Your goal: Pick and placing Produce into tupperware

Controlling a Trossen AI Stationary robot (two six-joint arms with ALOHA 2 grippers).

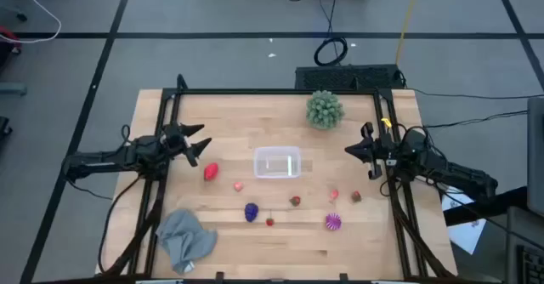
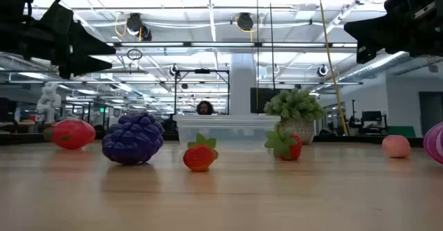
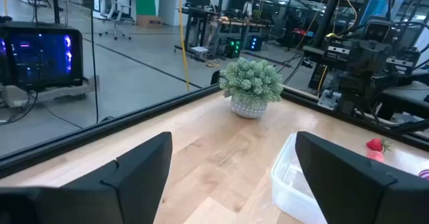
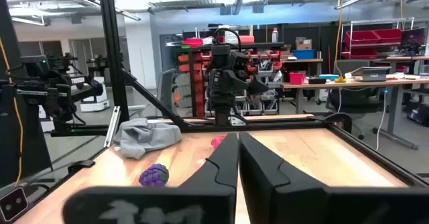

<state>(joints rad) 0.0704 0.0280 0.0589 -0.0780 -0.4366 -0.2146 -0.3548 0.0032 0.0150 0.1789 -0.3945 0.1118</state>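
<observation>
The clear tupperware (image 1: 277,162) sits mid-table with nothing inside that I can see. Small toy produce lies on the wood near it: a red piece (image 1: 211,172), a purple grape bunch (image 1: 252,212), three strawberries (image 1: 270,222) (image 1: 295,201), pink pieces (image 1: 239,185) (image 1: 334,195) and a striped magenta one (image 1: 332,223). My left gripper (image 1: 194,144) hovers open above the table's left side, its fingers spread wide in the left wrist view (image 3: 231,177). My right gripper (image 1: 357,150) hovers shut at the right side, its fingers nearly together (image 4: 237,158).
A green spiky plant in a pot (image 1: 325,110) stands near the far edge, behind the container. A crumpled grey cloth (image 1: 185,237) lies at the near left corner. Black frame rails (image 1: 161,148) run along the left and right table edges. A person shows far behind the table (image 2: 205,108).
</observation>
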